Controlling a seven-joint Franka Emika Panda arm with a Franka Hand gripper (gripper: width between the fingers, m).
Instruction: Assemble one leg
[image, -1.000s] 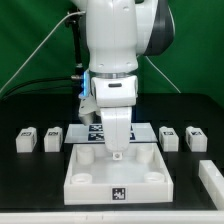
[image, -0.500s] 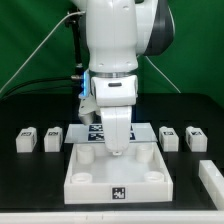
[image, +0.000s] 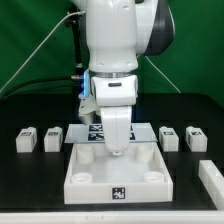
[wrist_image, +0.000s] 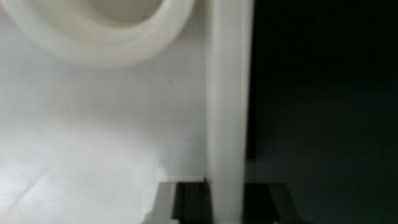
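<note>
Two legs (image: 27, 139) (image: 51, 138), small white blocks with markers, lie at the exterior view's left, and two more (image: 169, 137) (image: 195, 136) at its right. The large white square panel (image: 90, 172) with round corner sockets lies in the middle. My gripper (image: 117, 152) is down at the panel's far rim and away from every leg. In the wrist view my gripper (wrist_image: 228, 205) has its dark fingers (wrist_image: 187, 207) against both sides of the panel's raised rim (wrist_image: 228, 100). A round socket (wrist_image: 125, 30) shows beside it.
The marker board (image: 92, 131) lies just behind the panel, partly hidden by the arm. A white block (image: 210, 175) sits at the exterior view's right edge. The table is black, with a green backdrop and cables behind the arm.
</note>
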